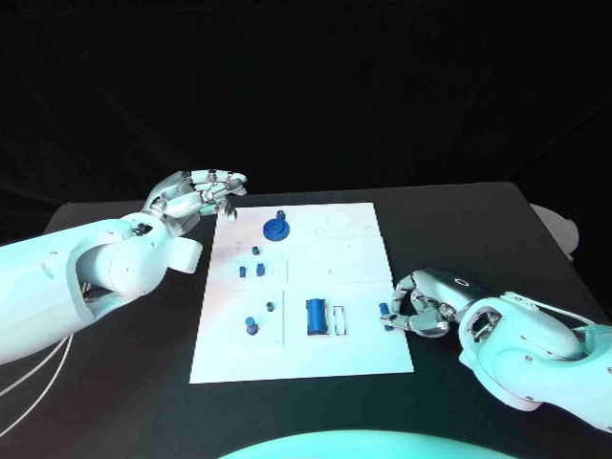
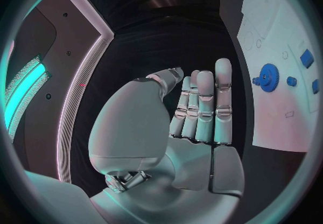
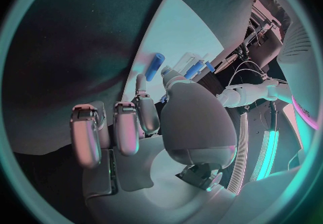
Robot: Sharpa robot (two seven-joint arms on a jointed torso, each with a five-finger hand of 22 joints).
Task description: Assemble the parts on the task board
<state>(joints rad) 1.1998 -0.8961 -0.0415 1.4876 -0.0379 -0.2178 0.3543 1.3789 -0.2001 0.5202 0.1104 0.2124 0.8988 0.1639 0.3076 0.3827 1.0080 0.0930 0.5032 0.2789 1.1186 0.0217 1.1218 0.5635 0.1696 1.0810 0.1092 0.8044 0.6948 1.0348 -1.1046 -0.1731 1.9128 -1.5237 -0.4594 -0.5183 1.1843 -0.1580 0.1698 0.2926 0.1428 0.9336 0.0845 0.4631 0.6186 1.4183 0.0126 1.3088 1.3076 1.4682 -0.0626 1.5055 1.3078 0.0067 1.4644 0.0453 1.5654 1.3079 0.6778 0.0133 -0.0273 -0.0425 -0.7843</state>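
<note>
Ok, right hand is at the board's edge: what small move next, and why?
Probably close the right hand slightly. Its fingers seem to be around, not yet gripping, a small blue piece at the white board's right edge, and the left hand is off the board, holding nothing.

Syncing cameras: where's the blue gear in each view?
Head view: blue gear at the task board's far end, near the left hand.
Left wrist view: blue gear on the board, beyond the fingertips.
Right wrist view: can't pick it out.
Shared landmark: the white task board.
</note>
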